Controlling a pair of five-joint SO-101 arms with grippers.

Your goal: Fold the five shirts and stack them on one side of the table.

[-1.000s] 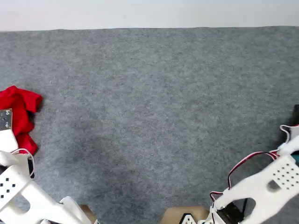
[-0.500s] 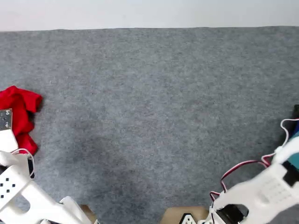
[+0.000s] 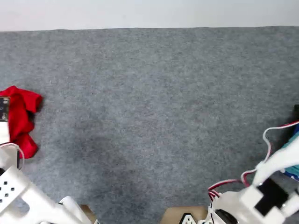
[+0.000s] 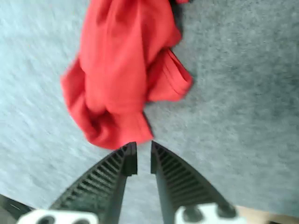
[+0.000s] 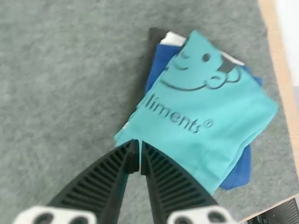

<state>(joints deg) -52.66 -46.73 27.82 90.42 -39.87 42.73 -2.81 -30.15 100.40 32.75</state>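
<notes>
A crumpled red shirt (image 3: 21, 119) lies at the table's left edge. It lies bunched up on the grey felt just beyond my left gripper (image 4: 138, 161) in the left wrist view (image 4: 124, 70). That gripper's fingers are slightly open with nothing between them, their tips at the shirt's near hem. My right gripper (image 5: 140, 156) is shut and empty, with its tips over the near edge of a folded teal shirt (image 5: 205, 116). The teal shirt tops a stack with a blue shirt (image 5: 238, 172) and a dark one (image 5: 156, 35) beneath. A sliver of teal (image 3: 292, 156) peeks out at the right edge of the high view.
Grey felt (image 3: 154, 102) covers the whole table between the two arms. The table's tan edge (image 5: 275, 46) runs just past the stack. One white arm (image 3: 18, 191) stands at the front left and another (image 3: 261, 196) at the front right.
The right arm has risen almost straight up over the stack at the table's edge. The left arm has shifted slightly towards the red shirt.
</notes>
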